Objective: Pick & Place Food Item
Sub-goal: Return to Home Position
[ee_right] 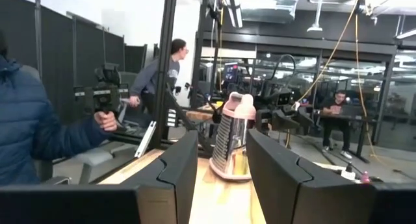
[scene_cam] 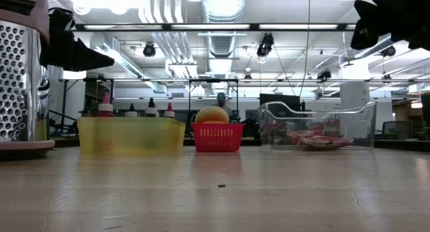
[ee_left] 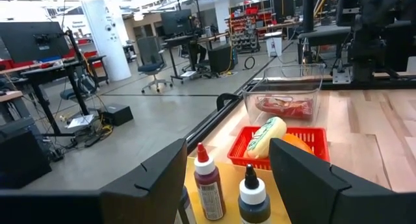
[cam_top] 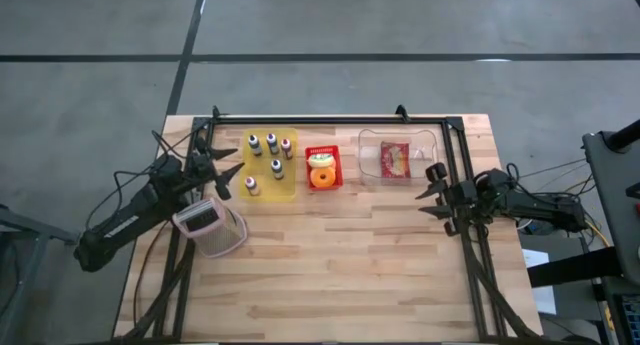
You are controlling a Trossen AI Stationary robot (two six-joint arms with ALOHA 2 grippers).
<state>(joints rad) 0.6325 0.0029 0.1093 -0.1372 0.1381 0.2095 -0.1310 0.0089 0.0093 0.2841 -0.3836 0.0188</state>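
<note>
The left gripper (cam_top: 226, 171) hangs over the table (cam_top: 330, 275) at about 10 o'clock from the middle. Its fingers are wide apart and hold nothing. A grater (cam_top: 210, 228) stands near it, at 9 o'clock. Next comes a yellow tray (cam_top: 265, 191) at 11 o'clock, with small bottles (cam_top: 272, 143) in it. The red bin (cam_top: 309, 171) sits at 12 o'clock, just beside the tray. The orange donut (cam_top: 322, 177) lies inside the bin, next to a pale yellow food. At 1 o'clock is a clear box (cam_top: 370, 141) with a red packet (cam_top: 396, 158) inside. The right gripper (cam_top: 433, 190) hangs at 2 o'clock, near the box. It is only a little open, with nothing in it.
</note>
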